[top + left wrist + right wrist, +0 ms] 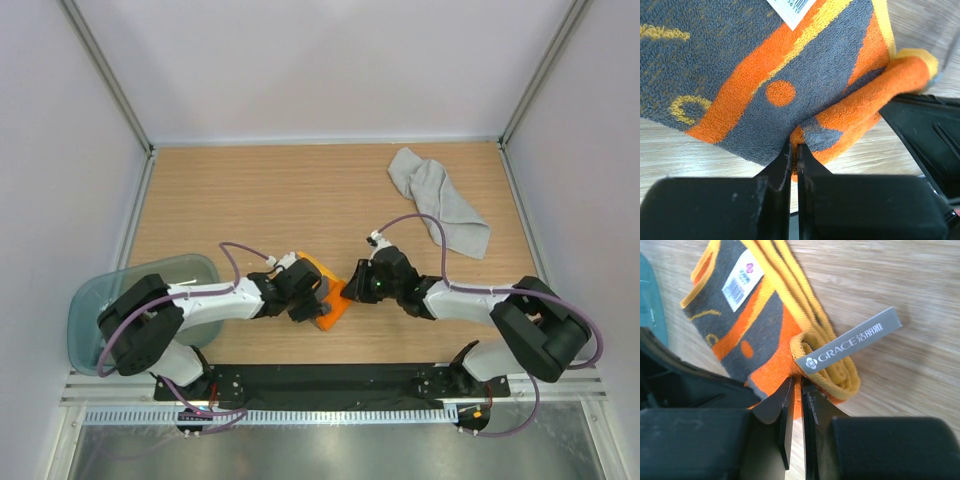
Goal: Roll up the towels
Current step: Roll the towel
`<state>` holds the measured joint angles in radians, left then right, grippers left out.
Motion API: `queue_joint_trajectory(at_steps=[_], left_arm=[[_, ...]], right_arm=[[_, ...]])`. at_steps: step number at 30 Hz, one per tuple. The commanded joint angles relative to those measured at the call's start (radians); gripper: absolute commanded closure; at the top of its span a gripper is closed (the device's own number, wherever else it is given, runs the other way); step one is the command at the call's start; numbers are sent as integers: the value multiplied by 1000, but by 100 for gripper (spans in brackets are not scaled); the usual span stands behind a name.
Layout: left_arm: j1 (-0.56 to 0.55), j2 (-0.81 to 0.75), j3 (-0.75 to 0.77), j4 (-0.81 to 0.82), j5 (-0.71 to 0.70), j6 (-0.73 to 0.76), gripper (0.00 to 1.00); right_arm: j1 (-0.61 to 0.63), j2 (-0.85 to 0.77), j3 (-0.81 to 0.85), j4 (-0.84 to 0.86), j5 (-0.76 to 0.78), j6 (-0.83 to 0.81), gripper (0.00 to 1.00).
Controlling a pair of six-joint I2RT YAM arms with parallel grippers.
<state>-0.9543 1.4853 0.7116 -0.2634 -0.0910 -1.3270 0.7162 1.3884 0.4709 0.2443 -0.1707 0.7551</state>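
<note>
The small orange towel (334,306), patterned grey and yellow, lies folded on the wooden table between my two grippers. In the left wrist view the towel (755,60) has its near corner pinched in my left gripper (794,146), whose jaws are shut on the cloth. My right gripper (801,382) is shut on the opposite folded orange edge of the towel (765,325), just below a grey brand tag (850,342). From above, the left gripper (312,298) and right gripper (350,292) face each other across it. The light grey towel (440,200) lies crumpled at the far right, untouched.
A translucent teal tub (110,300) sits at the near left, beside the left arm. White walls enclose the table (260,190) on three sides. The black mounting rail (330,380) runs along the near edge.
</note>
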Motion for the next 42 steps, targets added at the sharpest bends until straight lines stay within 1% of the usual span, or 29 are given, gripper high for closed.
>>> queue_joint_trajectory(at_steps=[1,5,10,12,13,14,15,16,17,18,19,21,22,23,24,25,26,27,28,29,30,31,33,35,37,39,40,42], left_arm=[[5,6,-15,-23,8,20,99],[5,6,-27,-31,17,34,99],[3,-14,-57,-42,11,40,99],[2,-39,-63,-60,-9,46,90],[0,-49,-66,-71,-18,51,83],[-3,-59,-64,-100,-32,66,72],[-4,-81,-57,-121,-45,71,67],[-6,-94,-51,-147,-88,80,62],[-14,-105,-40,-207,-111,84,58],[-17,-117,-32,-236,-134,100,58],[-23,-135,-6,-270,-191,104,58],[-55,-146,26,-371,-261,124,58],[-75,-145,81,-411,-350,129,59],[-99,-139,113,-494,-410,138,59],[-172,-125,159,-535,-464,150,58],[-205,-108,201,-571,-511,184,56],[-237,-59,285,-620,-588,204,52],[-282,-36,320,-629,-610,231,51],[-303,16,381,-629,-643,289,47],[-319,38,402,-619,-651,314,47],[-345,55,417,-594,-653,356,46],[-354,73,428,-564,-651,424,43],[-359,113,437,-476,-632,474,40],[-359,127,434,-398,-619,524,33],[-359,138,414,-326,-599,557,30],[-359,141,378,-275,-570,595,29],[-359,144,359,-219,-561,609,28],[-357,148,332,-168,-538,644,27]], right_arm=[[-1,27,5,56,85,18,82],[-1,78,57,-45,160,41,83],[-1,138,97,-91,166,47,85],[-1,150,103,-96,166,46,85],[-1,153,103,-99,166,46,85],[-3,155,104,-97,200,44,85],[-1,155,103,-97,198,46,85],[-1,158,103,-97,198,43,85],[-1,159,103,-97,198,43,85],[-1,159,101,-96,198,41,85],[-3,161,101,-94,198,41,85],[-3,162,100,-91,195,39,85],[-1,164,101,-89,194,39,85],[-3,166,100,-86,191,38,85],[-1,164,101,-86,189,38,85],[-1,164,98,-85,188,36,85],[-1,164,97,-80,188,36,85],[-1,164,97,-79,186,35,85],[-1,166,97,-79,185,35,85],[-1,166,98,-77,183,36,85],[-1,166,97,-77,183,33,85],[-1,166,95,-76,183,33,85],[-3,167,95,-73,183,33,85],[-3,169,98,-76,183,32,85],[-1,169,98,-76,183,32,85],[-3,167,98,-73,185,29,85],[-1,169,97,-71,183,29,85],[-3,173,98,-66,146,27,85]])
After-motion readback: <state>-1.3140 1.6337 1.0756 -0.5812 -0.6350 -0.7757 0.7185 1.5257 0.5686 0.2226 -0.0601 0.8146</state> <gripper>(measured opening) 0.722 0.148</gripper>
